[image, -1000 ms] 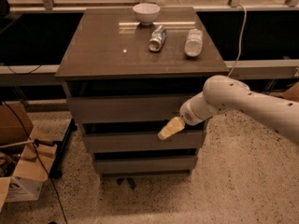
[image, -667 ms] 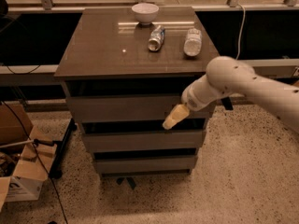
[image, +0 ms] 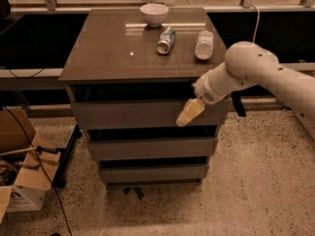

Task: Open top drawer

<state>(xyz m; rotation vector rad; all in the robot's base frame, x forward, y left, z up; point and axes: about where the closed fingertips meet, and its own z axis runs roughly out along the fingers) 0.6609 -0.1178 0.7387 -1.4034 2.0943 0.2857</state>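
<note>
The top drawer (image: 128, 114) is the wide, plain grey-brown front just under the cabinet's dark top, with two shorter fronts below it. A dark gap shows above its front panel. My gripper (image: 189, 113) hangs from the white arm (image: 256, 75) that comes in from the right. Its cream fingers lie against the right part of the top drawer's front, pointing down and left.
On the cabinet top (image: 113, 48) stand a white bowl (image: 153, 13), a lying can (image: 166, 40) and a lying clear bottle (image: 204, 44). Cardboard boxes (image: 19, 181) and cables sit on the floor to the left. A dark rail runs behind the cabinet.
The arm has risen and swung up; the gripper moved from the middle drawer's level up to the top drawer's front.
</note>
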